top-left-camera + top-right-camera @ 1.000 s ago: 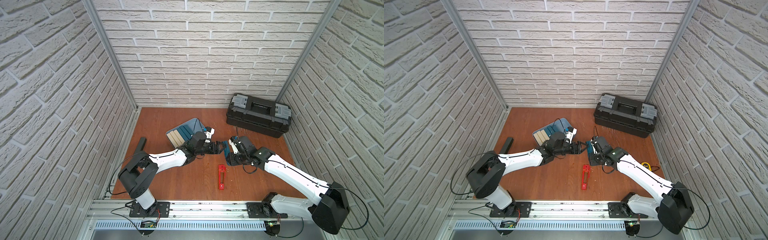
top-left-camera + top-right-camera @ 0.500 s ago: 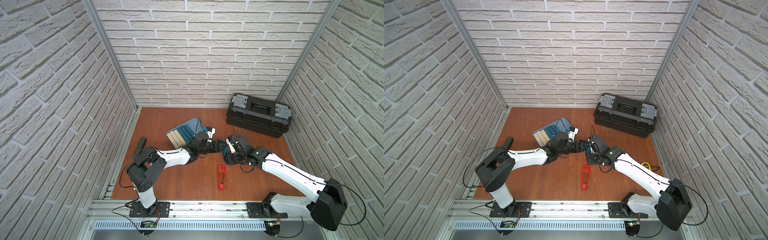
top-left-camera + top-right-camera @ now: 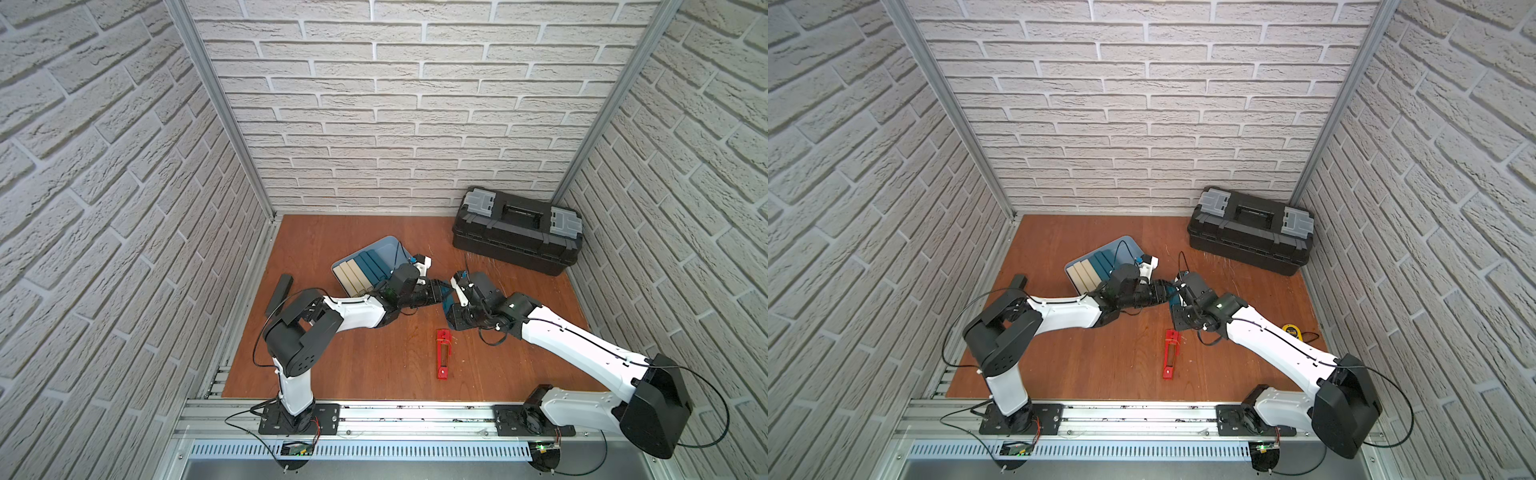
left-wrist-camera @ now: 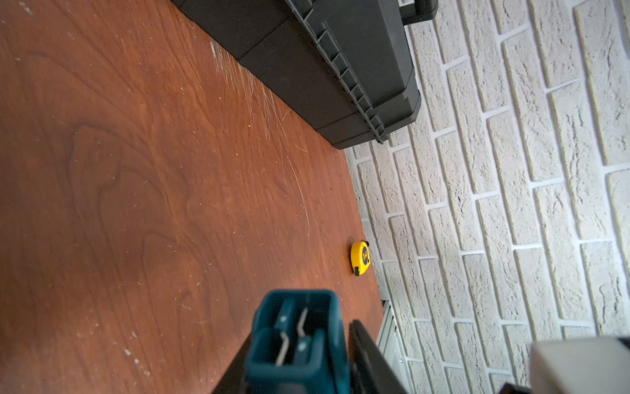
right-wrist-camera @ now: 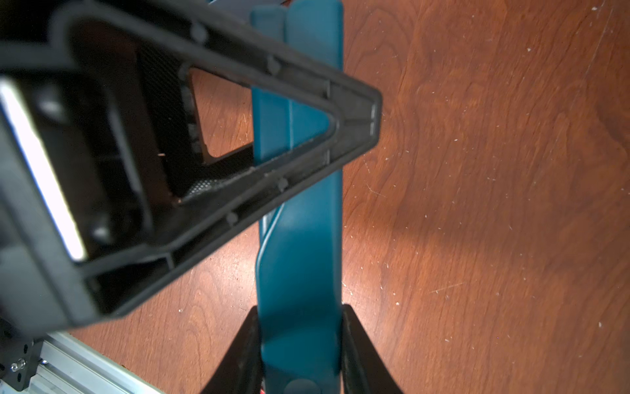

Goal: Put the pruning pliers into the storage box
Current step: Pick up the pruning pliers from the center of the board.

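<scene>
R gripper (image 5: 300, 310): jaws clamped on one end of teal plier (image 5: 300, 238). L gripper (image 4: 300, 337): fingers closing on both sides of the same plier's other end. Plier is above the tabletop (image 3: 353, 353), just beside storage box (image 3: 388, 240). Box holds 3 beige pcs (image 3: 353, 275) + 3 teal pcs (image 3: 372, 264). Red plier (image 3: 443, 353) lies flat on tabletop, apart from box.

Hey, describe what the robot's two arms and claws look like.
The left arm and right arm have white shells, chunky black joints and loose black cables. The left claw and right claw are black, with ribbed triangular open-frame fingers.
</scene>
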